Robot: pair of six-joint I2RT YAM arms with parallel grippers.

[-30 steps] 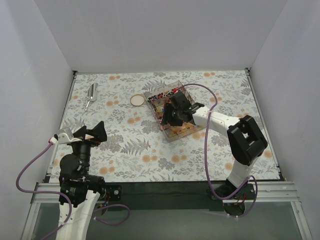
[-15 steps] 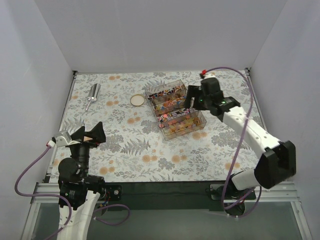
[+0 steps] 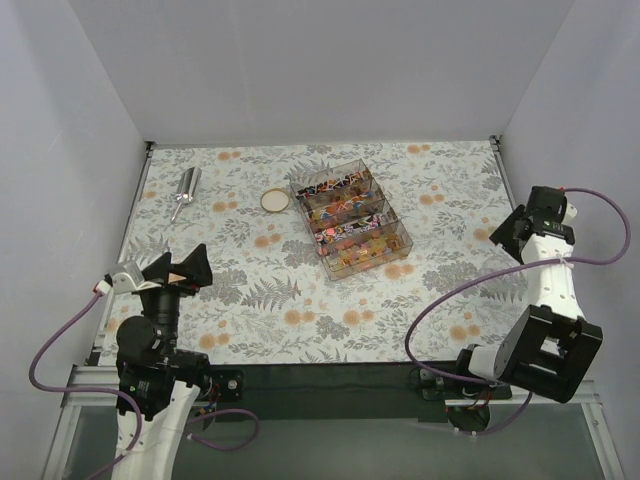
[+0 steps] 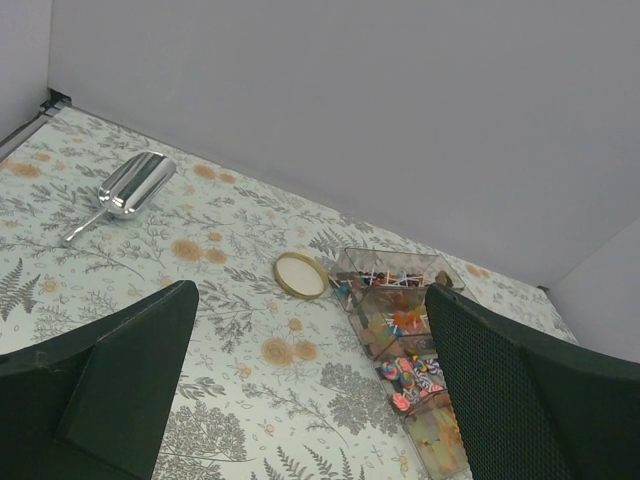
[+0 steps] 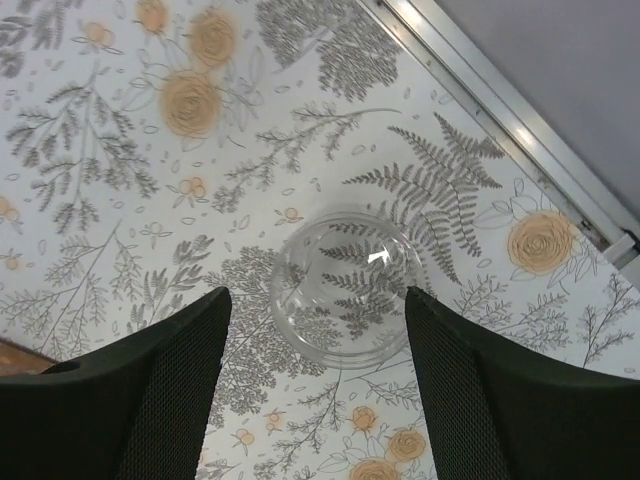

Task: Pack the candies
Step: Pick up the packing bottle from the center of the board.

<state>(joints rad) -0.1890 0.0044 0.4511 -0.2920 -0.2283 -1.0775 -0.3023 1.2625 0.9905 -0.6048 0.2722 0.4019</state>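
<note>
The candies (image 3: 345, 222) are held in the clear compartment box (image 3: 396, 226), which stands just right of the centre of the top view on the floral desk (image 3: 250, 300). Orange, red and pink pieces are spread among its rows. A gold lid (image 3: 273, 201) lies just left of the box, and a metal scoop (image 3: 185, 190) is seen in the upper left of the frame.

The right gripper (image 5: 315, 298) is held at the right edge of the top view, well apart from the box. Its fingers are spread wide and nothing is grasped. In the right wrist view a small clear jar (image 5: 345, 285), open at the top, is framed between them on the desk below. The fingers are still above its level. The left gripper (image 3: 182, 265) is held at the lower left of the top view, its fingers likewise released and empty.

The candies are judged light and small, with slick, crinkly wrappers. A single piece would probably be pinched poorly and might slip out, so the scoop is likely better suited, taken by its thin handle. The jar is judged light, smooth and easily tipped. It would best be taken across its round wall, low down, with a gentle close.
</note>
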